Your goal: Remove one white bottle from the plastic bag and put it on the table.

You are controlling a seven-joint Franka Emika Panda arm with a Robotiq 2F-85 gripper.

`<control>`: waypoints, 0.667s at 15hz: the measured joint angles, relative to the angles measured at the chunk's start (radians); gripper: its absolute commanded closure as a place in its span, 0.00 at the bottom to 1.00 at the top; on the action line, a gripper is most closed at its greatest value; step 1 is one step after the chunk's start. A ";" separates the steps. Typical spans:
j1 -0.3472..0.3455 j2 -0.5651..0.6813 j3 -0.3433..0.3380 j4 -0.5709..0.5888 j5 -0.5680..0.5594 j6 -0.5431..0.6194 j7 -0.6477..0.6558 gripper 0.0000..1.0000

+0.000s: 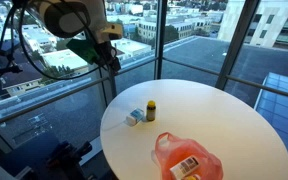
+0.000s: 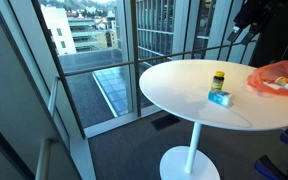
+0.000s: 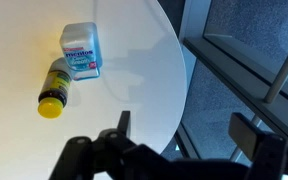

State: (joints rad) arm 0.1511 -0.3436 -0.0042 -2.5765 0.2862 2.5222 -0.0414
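A red-orange plastic bag [image 1: 189, 157] lies on the round white table [image 1: 234, 120], and it also shows in an exterior view [image 2: 276, 76]. A white labelled item [image 1: 187, 168] shows inside it. A white container with a blue label [image 3: 81, 50] lies on the table next to a small bottle with a yellow cap [image 3: 54, 86]. Both show in both exterior views [image 1: 134, 117] [image 2: 220, 97]. My gripper [image 3: 187, 128] [image 1: 109, 60] is open and empty. It hangs high above the table's edge, away from the bag.
Tall glass windows and a railing [image 1: 44, 90] surround the table. The floor [image 3: 234, 60] lies far below the table edge. The table stands on a single pedestal [image 2: 191, 145]. The arm [image 2: 254, 20] is dark against the window.
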 measured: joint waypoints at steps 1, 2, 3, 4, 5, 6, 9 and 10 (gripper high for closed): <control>0.000 0.000 0.000 0.000 0.000 0.000 0.000 0.00; 0.000 0.000 0.000 0.000 0.000 0.000 0.000 0.00; 0.000 0.000 0.000 0.000 0.000 0.000 0.000 0.00; 0.000 0.000 0.000 0.000 0.000 0.000 0.000 0.00; 0.000 0.000 0.000 0.000 0.000 -0.001 0.000 0.00; -0.001 0.001 0.000 0.000 0.000 -0.002 0.001 0.00; -0.014 0.002 0.000 0.003 0.000 -0.007 0.011 0.00; -0.023 0.004 -0.001 0.008 0.000 -0.014 0.017 0.00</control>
State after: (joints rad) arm 0.1285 -0.3400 -0.0050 -2.5686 0.2862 2.5081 -0.0240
